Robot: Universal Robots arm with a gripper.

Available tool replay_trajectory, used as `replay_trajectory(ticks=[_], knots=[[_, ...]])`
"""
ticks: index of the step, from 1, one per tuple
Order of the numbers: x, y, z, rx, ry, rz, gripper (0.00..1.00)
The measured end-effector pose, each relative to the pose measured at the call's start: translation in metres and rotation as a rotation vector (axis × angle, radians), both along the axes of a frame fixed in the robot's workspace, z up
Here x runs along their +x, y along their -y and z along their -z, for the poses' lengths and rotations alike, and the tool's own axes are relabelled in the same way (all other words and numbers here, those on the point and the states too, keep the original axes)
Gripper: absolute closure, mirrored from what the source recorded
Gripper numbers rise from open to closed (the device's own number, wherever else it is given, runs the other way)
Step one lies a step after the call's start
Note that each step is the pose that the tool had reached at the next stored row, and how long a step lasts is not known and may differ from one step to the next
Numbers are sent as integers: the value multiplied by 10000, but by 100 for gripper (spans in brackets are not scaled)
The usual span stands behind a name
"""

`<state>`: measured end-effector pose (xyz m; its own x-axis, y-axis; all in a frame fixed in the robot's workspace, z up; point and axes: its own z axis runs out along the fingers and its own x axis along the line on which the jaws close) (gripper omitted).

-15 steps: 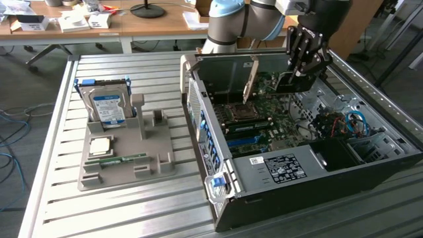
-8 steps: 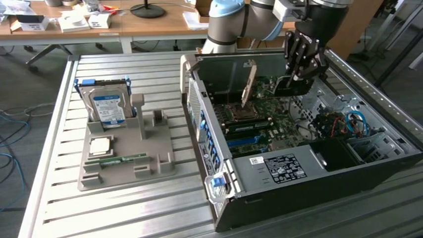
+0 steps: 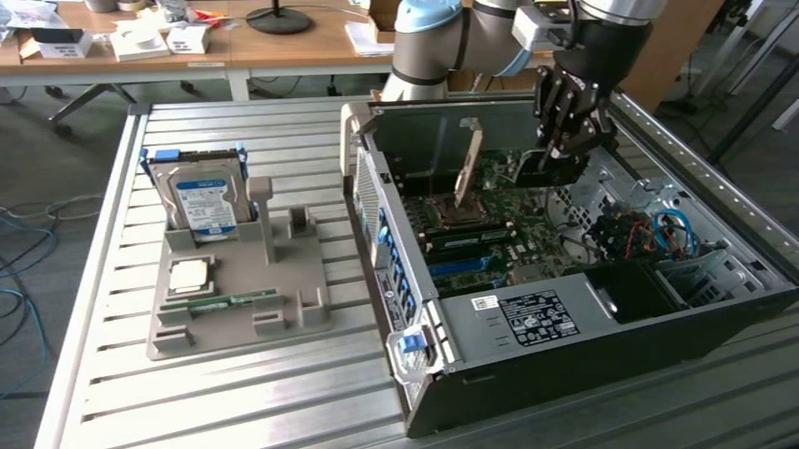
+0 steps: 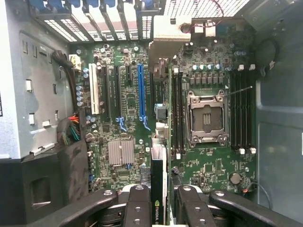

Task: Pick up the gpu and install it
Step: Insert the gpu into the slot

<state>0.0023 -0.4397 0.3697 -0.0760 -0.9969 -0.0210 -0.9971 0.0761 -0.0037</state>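
My gripper (image 3: 564,140) hangs inside the open computer case (image 3: 749,271), over the motherboard (image 4: 128,99), and is shut on the gpu (image 3: 547,170). In the wrist view the gpu (image 4: 158,175) shows edge-on between the two black fingers (image 4: 139,203), a thin dark card with a green logo near the grip. Its grey metal bracket (image 4: 171,34) points toward the vented rear wall. The card hovers above the board, between the blue expansion slot (image 4: 140,92) and the memory slots beside the open CPU socket (image 4: 206,116). It is not seated in any slot.
A grey holder (image 3: 238,299) at the exterior view's left carries a hard drive (image 3: 206,201), a CPU chip (image 3: 190,273) and a green memory stick (image 3: 231,301). Cables (image 3: 649,234) and the power supply (image 3: 537,313) crowd the case. A black shroud (image 4: 42,184) sits near the fingers.
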Motion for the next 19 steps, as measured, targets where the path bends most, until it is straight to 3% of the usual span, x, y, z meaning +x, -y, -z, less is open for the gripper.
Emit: replay_trajectory(ticks=[14, 19], knots=[[-57, 0, 38, 1, 0, 1, 74], [-70, 0, 95, 0, 0, -2, 74]])
